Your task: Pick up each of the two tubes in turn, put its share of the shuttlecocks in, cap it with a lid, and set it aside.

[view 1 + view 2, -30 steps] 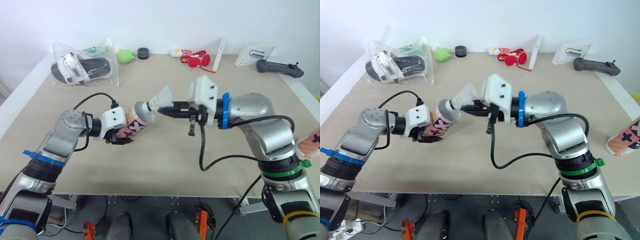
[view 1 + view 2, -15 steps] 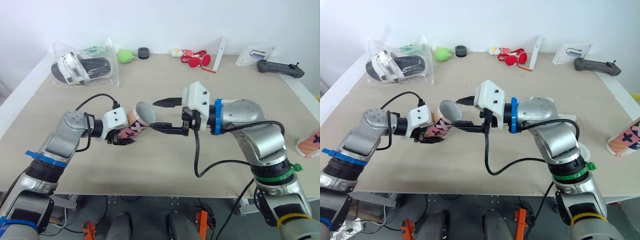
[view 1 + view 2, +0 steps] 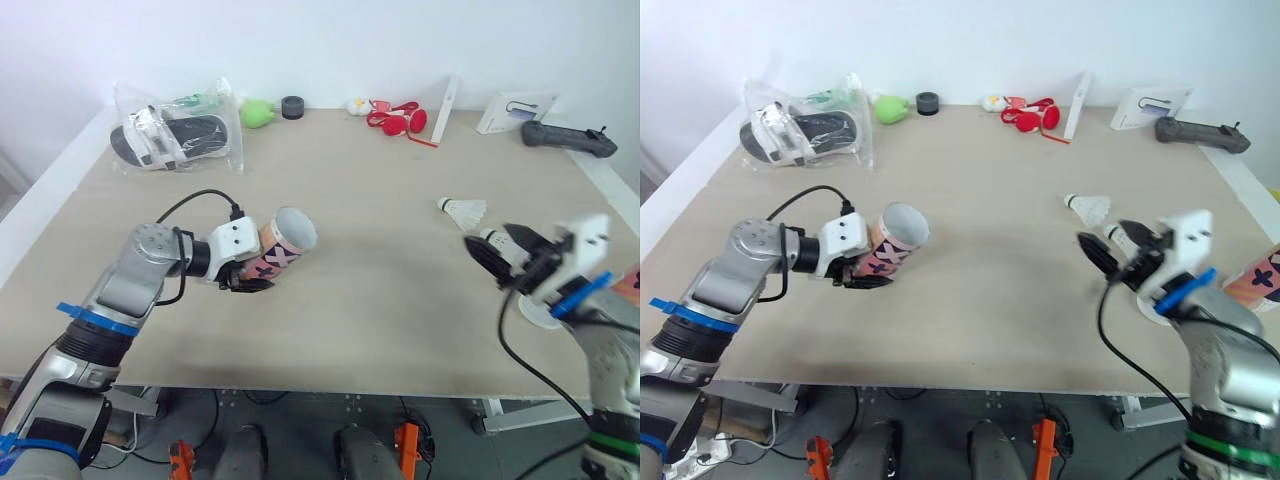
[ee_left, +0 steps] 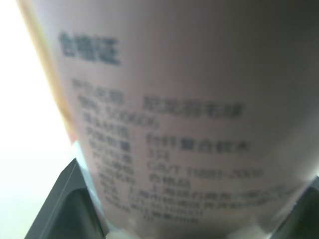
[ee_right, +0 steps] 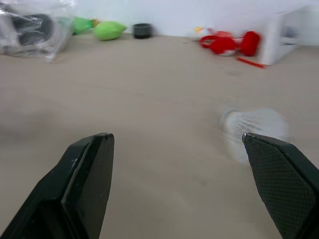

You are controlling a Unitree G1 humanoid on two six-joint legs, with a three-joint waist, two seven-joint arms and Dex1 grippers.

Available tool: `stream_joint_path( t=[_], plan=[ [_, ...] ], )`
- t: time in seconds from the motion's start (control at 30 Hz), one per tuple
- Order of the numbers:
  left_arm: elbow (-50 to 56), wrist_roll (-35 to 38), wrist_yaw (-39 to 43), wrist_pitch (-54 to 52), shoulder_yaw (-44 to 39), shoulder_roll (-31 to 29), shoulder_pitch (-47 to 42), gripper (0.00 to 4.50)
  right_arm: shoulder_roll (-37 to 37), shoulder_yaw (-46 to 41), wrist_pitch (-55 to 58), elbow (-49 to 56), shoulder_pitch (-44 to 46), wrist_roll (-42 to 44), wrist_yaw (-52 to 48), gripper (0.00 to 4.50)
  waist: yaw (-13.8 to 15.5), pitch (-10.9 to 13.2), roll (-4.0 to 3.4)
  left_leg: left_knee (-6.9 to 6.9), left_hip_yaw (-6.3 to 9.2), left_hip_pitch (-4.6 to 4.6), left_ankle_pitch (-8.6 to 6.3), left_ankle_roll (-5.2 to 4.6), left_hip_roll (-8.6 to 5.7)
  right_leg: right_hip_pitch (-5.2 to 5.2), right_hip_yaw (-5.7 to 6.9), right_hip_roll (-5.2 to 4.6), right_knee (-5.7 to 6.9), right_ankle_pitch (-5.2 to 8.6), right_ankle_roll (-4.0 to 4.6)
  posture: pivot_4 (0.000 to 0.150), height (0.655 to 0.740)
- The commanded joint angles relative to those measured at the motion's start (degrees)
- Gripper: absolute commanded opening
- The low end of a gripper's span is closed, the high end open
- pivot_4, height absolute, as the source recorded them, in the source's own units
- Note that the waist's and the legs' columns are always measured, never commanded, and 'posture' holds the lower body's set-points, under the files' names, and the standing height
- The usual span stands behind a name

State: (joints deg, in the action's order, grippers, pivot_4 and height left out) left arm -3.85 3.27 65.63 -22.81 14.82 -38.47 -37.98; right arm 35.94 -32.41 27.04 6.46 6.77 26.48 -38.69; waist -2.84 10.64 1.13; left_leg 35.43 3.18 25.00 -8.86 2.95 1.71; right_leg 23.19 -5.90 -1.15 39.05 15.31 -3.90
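My left gripper (image 3: 246, 278) is shut on a pink patterned tube (image 3: 277, 247), held tilted just above the table with its open mouth facing right. The left wrist view shows the tube's printed label (image 4: 189, 99) close up between the fingers. My right gripper (image 3: 490, 242) hovers open and empty over the right side of the table. A white shuttlecock (image 3: 462, 210) lies just beyond it, blurred in the right wrist view (image 5: 254, 127). A second patterned tube (image 3: 1252, 283) lies at the right edge, and a white lid (image 3: 540, 312) sits beneath my right wrist.
Along the back edge are a bagged sandal (image 3: 170, 135), a green object (image 3: 260, 112), a black roll (image 3: 292, 106), red items (image 3: 395, 120), a white card box (image 3: 515, 110) and a black controller (image 3: 562, 138).
My right gripper opened at the tube's mouth and pulled back to the right side of the table. The shuttlecock it held there is no longer seen. The left arm stayed put.
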Motion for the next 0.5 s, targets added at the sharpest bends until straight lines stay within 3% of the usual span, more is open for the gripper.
stream_joint_path(
  t=[0.03,0.27,0.5],
  plan=[
    [0.24,0.06,0.48,0.57,0.23,0.12,-0.79,2.93,1.72,-1.81,-3.61,-3.2,-0.46,-1.55,1.02,4.4,-0.31,0.0,-0.01,0.02,-0.06,-0.04,0.02,-0.01,0.0,-0.01,-0.07,-0.01,0.0,-0.05,-0.03,0.15,0.74],
    [-0.01,-0.05,0.72,0.73,0.55,0.3,-1.15,2.93,3.02,2.98,-8.65,-14.37,2.79,-5.5,0.76,4.4,-1.07,0.01,0.0,0.01,-0.32,-0.29,0.22,-0.27,0.0,-0.11,-0.32,-0.01,0.0,-0.2,0.18,0.15,0.74],
    [1.35,0.1,0.64,-0.14,0.23,0.01,-0.58,2.93,3.22,8.35,-13.1,-27.05,11.91,-7.44,-1.68,4.4,-1.45,0.02,0.03,0.0,-0.45,-0.29,0.24,-0.28,-0.02,-0.12,-0.44,-0.03,-0.06,-0.38,-0.17,0.15,0.74]
  ],
)
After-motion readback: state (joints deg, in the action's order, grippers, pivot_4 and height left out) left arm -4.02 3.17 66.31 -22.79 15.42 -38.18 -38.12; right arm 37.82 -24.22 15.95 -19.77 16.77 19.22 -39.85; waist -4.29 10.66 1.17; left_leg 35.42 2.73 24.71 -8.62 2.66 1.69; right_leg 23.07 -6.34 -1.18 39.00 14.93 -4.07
